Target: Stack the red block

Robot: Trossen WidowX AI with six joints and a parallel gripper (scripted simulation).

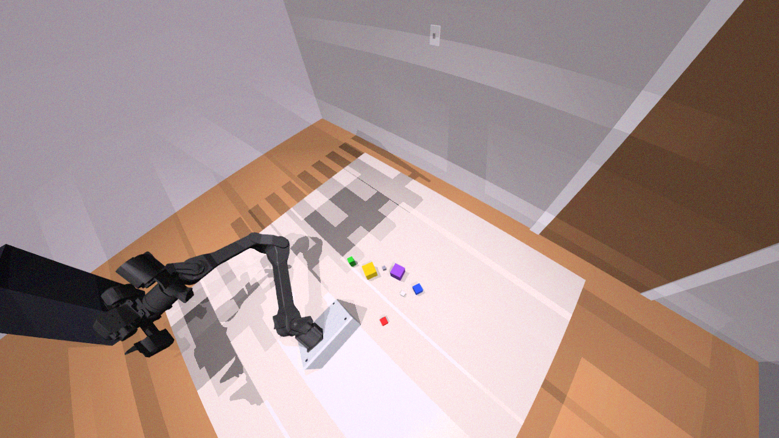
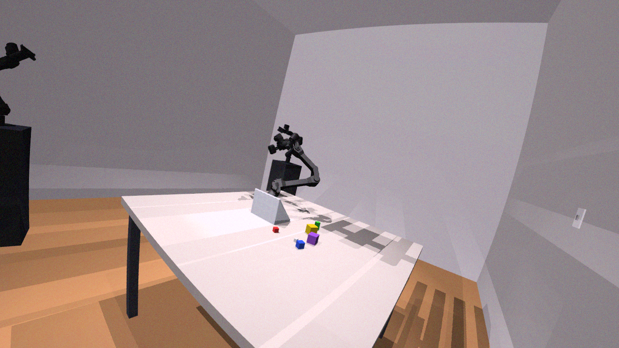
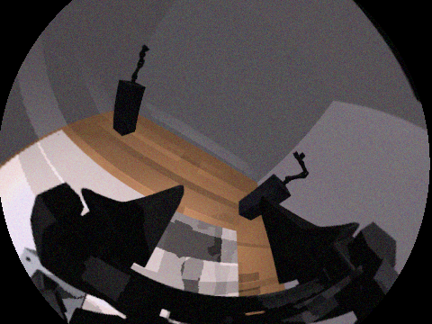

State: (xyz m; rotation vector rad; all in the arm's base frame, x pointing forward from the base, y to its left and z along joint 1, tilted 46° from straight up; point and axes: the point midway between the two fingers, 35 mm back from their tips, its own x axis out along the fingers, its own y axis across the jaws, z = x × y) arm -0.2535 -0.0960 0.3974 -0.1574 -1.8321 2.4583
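While the arm is folded back away from the blocks, the scene reads as follows.

Gripper (image 1: 142, 333): raised high above the table's back edge, well apart from every block; jaws spread wide with nothing between them. In the wrist view both dark fingers frame only shaded table and wood floor.

Arm (image 1: 280, 272): rises from its base, bends at the elbow and reaches back over the table edge.

Base (image 2: 269, 208): a pale wedge-shaped mount on the table (image 2: 242, 277), with the arm bolted to it.

Red block (image 1: 384, 321): lies alone on the table, just in front of the base, apart from the other blocks.

Blue block (image 1: 417, 288): farther out, beside a tiny white cube (image 1: 403, 293).

Purple block (image 1: 397, 271): beyond the blue one, near a tiny grey cube (image 1: 384, 267).

Yellow block (image 1: 369, 270): next to the grey cube, between purple and green.

Green tower (image 1: 352, 260): farthest of the coloured pieces, standing just beside the yellow block; how many cubes it has cannot be told at this scale.
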